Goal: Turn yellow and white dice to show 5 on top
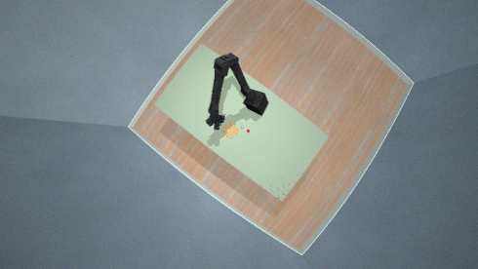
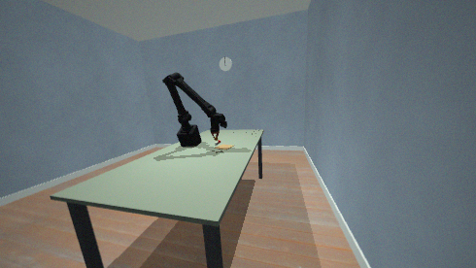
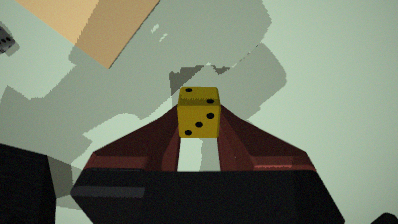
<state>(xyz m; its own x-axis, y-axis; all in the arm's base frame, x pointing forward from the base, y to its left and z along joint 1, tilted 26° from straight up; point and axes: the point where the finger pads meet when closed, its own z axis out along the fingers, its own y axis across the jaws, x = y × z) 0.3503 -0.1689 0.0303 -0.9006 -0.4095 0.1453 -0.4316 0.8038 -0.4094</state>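
Between the pincer's point(image 3: 199, 112) fingers, the yellow die point(image 3: 199, 120).

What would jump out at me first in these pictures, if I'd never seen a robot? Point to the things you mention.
Probably the black robot arm point(image 1: 218, 90) point(image 2: 196, 99), bent high over a pale green table point(image 1: 288, 141) point(image 2: 146, 182). Up close, the bright yellow die point(image 3: 199, 119) stands out, pinched between the gripper's point(image 2: 216, 137) point(image 3: 199, 122) dark red fingers. Near them, an orange-tan mat point(image 1: 230, 131) point(image 2: 224, 147) point(image 3: 117, 25) lies on the table.
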